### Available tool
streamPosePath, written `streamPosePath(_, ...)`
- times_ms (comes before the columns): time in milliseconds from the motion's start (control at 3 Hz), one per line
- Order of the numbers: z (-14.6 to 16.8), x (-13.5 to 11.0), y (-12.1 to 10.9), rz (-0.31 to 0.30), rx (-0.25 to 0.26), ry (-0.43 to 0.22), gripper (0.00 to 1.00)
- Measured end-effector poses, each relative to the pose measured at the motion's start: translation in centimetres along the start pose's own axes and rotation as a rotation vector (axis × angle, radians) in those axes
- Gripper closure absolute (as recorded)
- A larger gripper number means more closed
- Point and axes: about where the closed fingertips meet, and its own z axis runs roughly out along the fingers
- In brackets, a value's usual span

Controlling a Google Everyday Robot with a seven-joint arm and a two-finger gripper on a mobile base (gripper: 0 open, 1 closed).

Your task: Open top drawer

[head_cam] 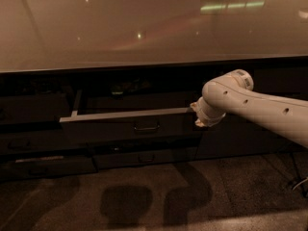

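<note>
The top drawer (110,129) stands pulled partly out under the counter. It has a dark front panel, a pale rim along its top edge and a small centred loop handle (147,127). Its inside lies in shadow. My white arm (255,109) reaches in from the right. My gripper (196,115) is at the right end of the drawer front, level with the rim and mostly hidden behind the arm's wrist joint.
A glossy pale countertop (144,28) runs across the top. A shallower dark drawer front (144,157) sits below the open drawer, with more dark fronts to the left (33,109). A dark cabinet panel (240,138) is behind the arm. Cables (298,182) lie on the floor at the right.
</note>
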Motion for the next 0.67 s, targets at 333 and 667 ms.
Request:
streamPosePath(333,-0.18,0.01,-0.06,0.000,0.000,0.000,1.00)
streamPosePath(667,-0.22,-0.11,0.64,-0.006,-0.001,-0.002,1.00)
